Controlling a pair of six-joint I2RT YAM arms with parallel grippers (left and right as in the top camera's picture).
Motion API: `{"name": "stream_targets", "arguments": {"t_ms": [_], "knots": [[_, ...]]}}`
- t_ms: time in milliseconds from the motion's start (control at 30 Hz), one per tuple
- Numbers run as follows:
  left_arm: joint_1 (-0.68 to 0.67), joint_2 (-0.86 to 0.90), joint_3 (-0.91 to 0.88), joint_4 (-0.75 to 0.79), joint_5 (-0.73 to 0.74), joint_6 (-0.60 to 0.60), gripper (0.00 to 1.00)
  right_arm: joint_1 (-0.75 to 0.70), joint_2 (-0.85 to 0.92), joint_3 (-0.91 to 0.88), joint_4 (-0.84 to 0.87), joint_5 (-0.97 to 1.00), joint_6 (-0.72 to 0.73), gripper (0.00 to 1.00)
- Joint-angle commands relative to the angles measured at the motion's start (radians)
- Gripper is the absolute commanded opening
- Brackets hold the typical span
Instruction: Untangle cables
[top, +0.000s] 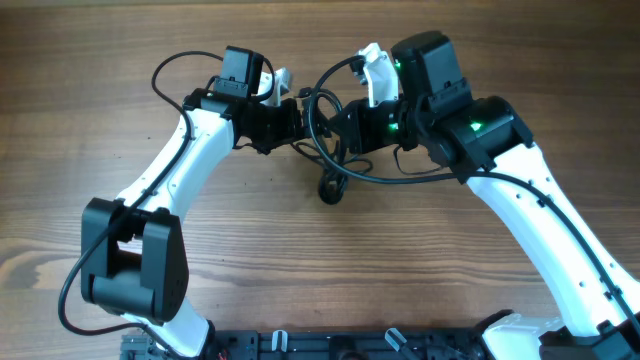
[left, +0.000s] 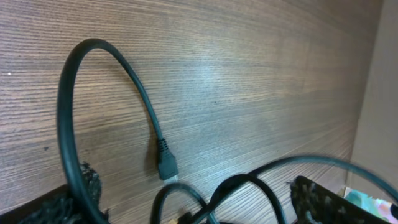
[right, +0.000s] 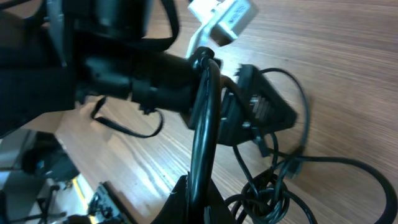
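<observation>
Cables (top: 330, 187) knot beneath: my right claw (right: 196, 186) pinches one, left claw (left: 194, 200) spread; I'd draw apart slowly, well above the worktop (top: 440, 270).

Our table (top: 120, 60) is brown wood, fine-grained and matt. The cables (top: 330, 185) look like smooth black rubbery plastic, faintly glossy. The left arm's shell (top: 185, 155) is glossy white plastic, and its base housing (top: 135, 265) at 7 o'clock overhead is matt black plastic. On the left gripper (left: 193, 180), the finger pads (left: 84, 186) look rough and knobbly.
</observation>
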Motion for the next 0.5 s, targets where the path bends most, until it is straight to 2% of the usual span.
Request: {"name": "stream_targets", "arguments": {"t_ms": [0,100,133,200,233,333,467], "knots": [[0.003,0.011,-0.01,0.022,0.046,0.037,1.0,-0.005,-0.001,0.023,0.015,-0.072,-0.019,0.04],[0.038,0.011,-0.01,0.027,0.053,0.039,0.98,-0.005,-0.001,0.023,0.02,-0.013,0.051,0.04],[0.058,0.011,-0.01,0.024,0.053,0.039,0.91,-0.005,-0.001,0.023,0.026,0.007,0.086,0.04],[0.087,0.011,-0.01,0.015,0.053,0.038,0.52,-0.005,-0.001,0.023,0.027,0.102,0.201,0.04],[0.103,0.011,-0.01,0.004,0.052,0.035,0.38,-0.005,-0.001,0.023,0.027,0.132,0.23,0.04],[0.131,0.011,-0.01,-0.035,0.014,0.035,0.24,-0.005,-0.001,0.023,0.027,0.214,0.317,0.04],[0.134,0.011,-0.01,-0.073,-0.069,0.034,0.22,-0.005,0.003,0.018,0.008,0.327,0.374,0.04]]}}
